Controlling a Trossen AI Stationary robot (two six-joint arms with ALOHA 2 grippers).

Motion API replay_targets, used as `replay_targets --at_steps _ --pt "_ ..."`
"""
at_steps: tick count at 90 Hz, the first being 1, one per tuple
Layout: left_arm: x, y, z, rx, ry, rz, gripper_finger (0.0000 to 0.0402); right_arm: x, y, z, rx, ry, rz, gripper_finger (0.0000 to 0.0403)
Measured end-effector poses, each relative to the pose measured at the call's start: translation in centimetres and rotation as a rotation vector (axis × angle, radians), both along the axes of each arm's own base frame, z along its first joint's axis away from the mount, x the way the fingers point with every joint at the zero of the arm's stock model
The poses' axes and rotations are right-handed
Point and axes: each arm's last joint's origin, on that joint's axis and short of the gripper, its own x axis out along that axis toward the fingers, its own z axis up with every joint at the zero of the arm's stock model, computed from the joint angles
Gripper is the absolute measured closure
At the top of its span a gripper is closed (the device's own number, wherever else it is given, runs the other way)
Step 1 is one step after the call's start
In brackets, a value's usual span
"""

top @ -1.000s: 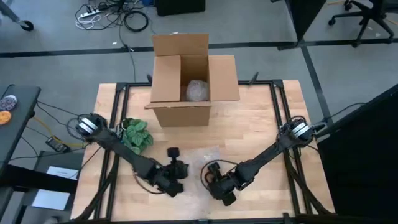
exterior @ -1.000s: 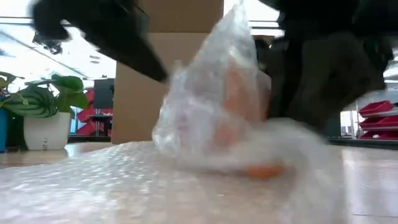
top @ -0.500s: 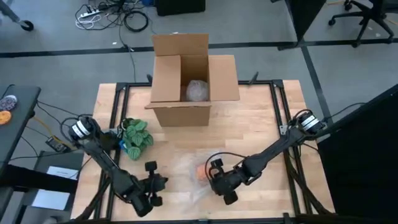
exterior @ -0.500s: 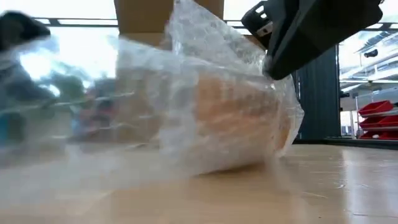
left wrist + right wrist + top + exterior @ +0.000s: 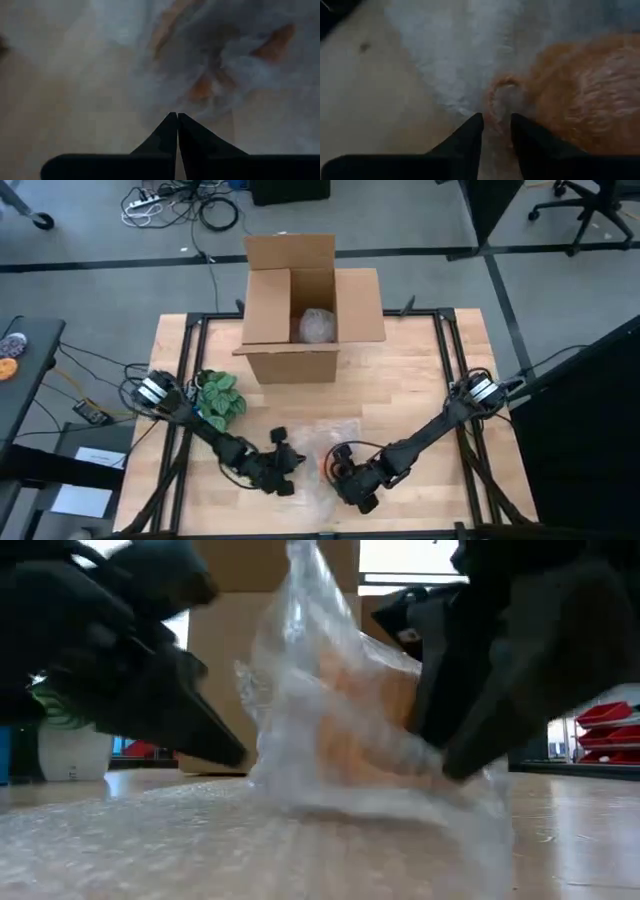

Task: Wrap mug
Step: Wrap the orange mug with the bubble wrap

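**Both grippers close on the wrapped mug**

The orange mug (image 5: pixel 365 710) sits near the table's (image 5: pixel 420 380) near edge, between the two grippers and swathed in bubble wrap (image 5: pixel 320 740). From above, only a sliver of orange shows between the arms. The low view shows the wrap peaking above the mug and spreading over the table towards the camera.

The left gripper (image 5: pixel 177 120) has its fingertips pressed together, pointing at the wrap; whether any film is caught between them cannot be told. The right gripper (image 5: pixel 496 125) has a narrow gap between its fingers, set at the mug's handle; a grasp is not clear.

A box (image 5: pixel 300 305) stands at the far side with a wrapped bundle (image 5: pixel 318 326) inside. A plant (image 5: pixel 220 395) stands left, beside the left arm.
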Motion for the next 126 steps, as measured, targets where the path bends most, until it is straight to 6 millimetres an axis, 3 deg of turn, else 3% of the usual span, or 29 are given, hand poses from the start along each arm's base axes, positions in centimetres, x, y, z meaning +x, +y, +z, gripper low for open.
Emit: replay_targets --at_steps 20,41,52,64,72,86,106,118,126 --pt "2.5 0.6 -2.0 -0.041 -0.043 -0.013 0.0401 0.3 -0.3 -0.9 -0.043 0.024 0.026 0.0296" --pt "4.9 -0.4 -3.2 -0.027 -0.062 -0.026 0.0401 0.7 -1.1 -1.8 -0.087 0.050 0.029 0.0307" --pt "5.1 -0.6 -3.1 -0.037 -0.066 -0.049 0.0401 0.7 -1.6 -2.0 -0.066 0.088 -0.011 0.0333" --pt "5.2 -0.6 -3.1 -0.042 -0.067 -0.057 0.0401 0.7 -1.8 -2.0 -0.035 0.103 -0.053 0.0387" --pt "5.2 -0.6 -3.1 -0.040 -0.062 -0.060 0.0401 0.7 -1.8 -1.9 -0.012 0.109 -0.071 0.0393" --pt "4.3 -0.8 -1.4 0.007 0.007 -0.114 0.0401 0.2 -1.7 -0.2 0.062 0.095 -0.106 0.0399" --pt "0.4 -1.1 3.2 0.010 0.192 -0.178 0.0401 -1.8 -2.6 6.1 0.144 0.025 -0.153 0.0401" --pt "-2.1 -2.2 3.5 -0.002 0.275 -0.170 0.0401 -2.6 -3.1 8.7 0.186 -0.029 -0.152 0.0401" --pt "-3.0 -3.4 3.3 -0.014 0.273 -0.170 0.0401 -2.5 -3.4 9.1 0.199 -0.037 -0.154 0.0401"
